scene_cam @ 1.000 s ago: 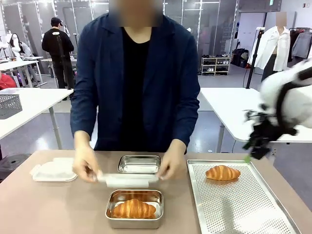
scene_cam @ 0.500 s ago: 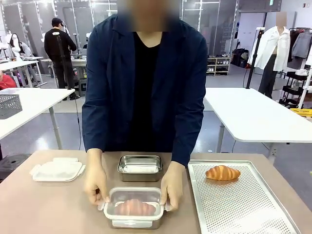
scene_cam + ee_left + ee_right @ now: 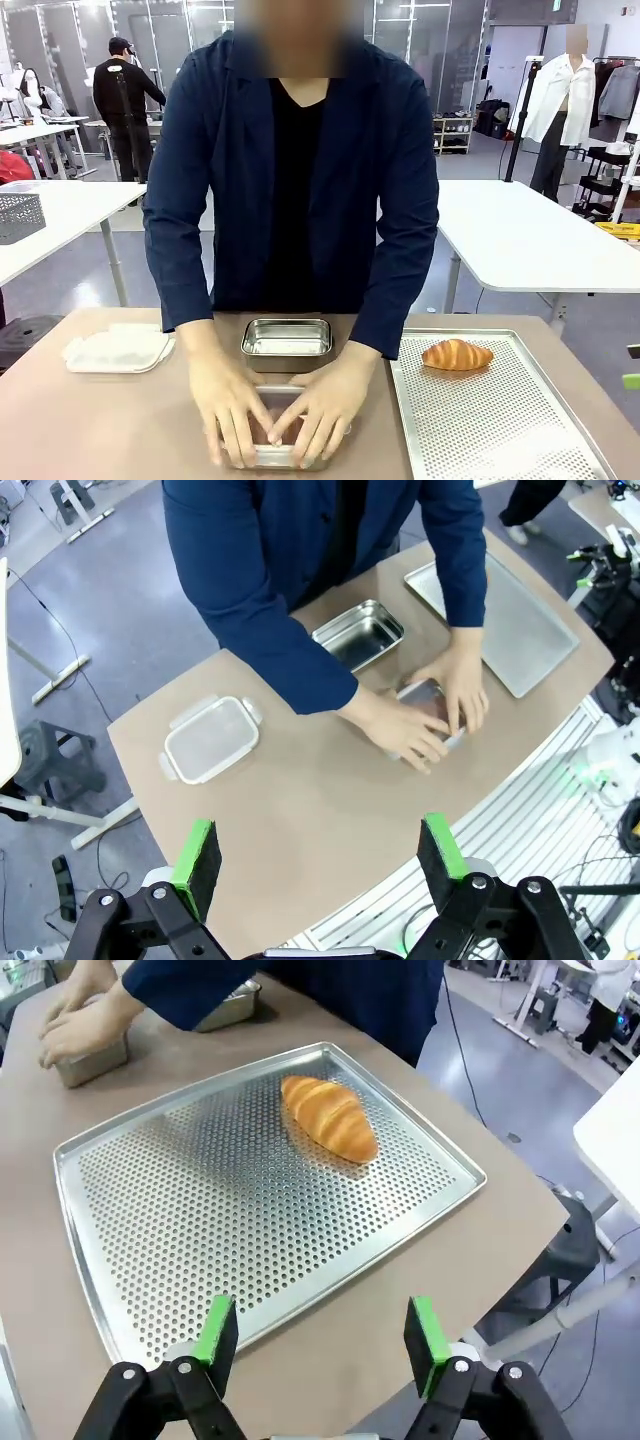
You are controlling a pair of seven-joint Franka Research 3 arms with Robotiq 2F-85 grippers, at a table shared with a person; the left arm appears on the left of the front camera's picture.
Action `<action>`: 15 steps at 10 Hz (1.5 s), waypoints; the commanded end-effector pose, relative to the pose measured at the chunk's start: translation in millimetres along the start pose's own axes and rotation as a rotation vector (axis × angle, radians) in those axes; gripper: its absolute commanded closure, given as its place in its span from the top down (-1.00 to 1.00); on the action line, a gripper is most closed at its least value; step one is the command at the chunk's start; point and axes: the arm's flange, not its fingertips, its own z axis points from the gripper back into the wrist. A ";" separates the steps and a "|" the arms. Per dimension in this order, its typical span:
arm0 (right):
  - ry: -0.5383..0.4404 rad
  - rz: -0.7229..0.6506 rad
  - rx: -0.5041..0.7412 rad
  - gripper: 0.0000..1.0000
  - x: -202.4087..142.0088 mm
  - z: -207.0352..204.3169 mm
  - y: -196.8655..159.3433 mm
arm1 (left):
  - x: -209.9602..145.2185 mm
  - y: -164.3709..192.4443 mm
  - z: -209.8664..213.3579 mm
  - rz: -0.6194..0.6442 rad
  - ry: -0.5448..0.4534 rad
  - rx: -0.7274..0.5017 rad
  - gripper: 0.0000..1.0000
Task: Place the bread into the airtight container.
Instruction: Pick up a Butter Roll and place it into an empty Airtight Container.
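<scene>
A person's hands (image 3: 232,408) press flat on the lidded airtight container (image 3: 270,458) at the table's near middle; the bread inside is almost wholly covered by them. Another bread, a golden croissant (image 3: 457,354), lies at the far end of the perforated tray (image 3: 480,420). My right gripper (image 3: 321,1332) hangs open off to the right of the tray, the croissant (image 3: 330,1115) well ahead of it. High above the table's near side, my left gripper (image 3: 318,855) is open, far from the covered container (image 3: 418,692).
An empty steel container (image 3: 287,340) stands just behind the covered one. A spare translucent lid (image 3: 118,350) lies at the far left of the table. The tray takes up the right side. The person's arms reach across the middle.
The person set the lid on the near container and now presses on it with both hands. My right arm pulled back out of the front view to the right.
</scene>
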 end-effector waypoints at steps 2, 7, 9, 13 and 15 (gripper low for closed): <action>0.007 -0.007 -0.024 0.68 -10.0 -0.4 7.3 | -0.3 0.4 0.4 -0.014 0.003 -0.005 1.00; 0.004 -0.021 -0.018 0.68 -8.8 5.7 4.7 | -0.3 0.4 0.4 -0.014 0.003 -0.005 1.00; 0.004 -0.021 -0.018 0.68 -8.8 5.7 4.7 | -0.3 0.4 0.4 -0.014 0.003 -0.005 1.00; 0.004 -0.021 -0.018 0.68 -8.8 5.7 4.7 | -0.3 0.4 0.4 -0.014 0.003 -0.005 1.00; 0.004 -0.021 -0.018 0.68 -8.8 5.7 4.7 | -0.3 0.4 0.4 -0.014 0.003 -0.005 1.00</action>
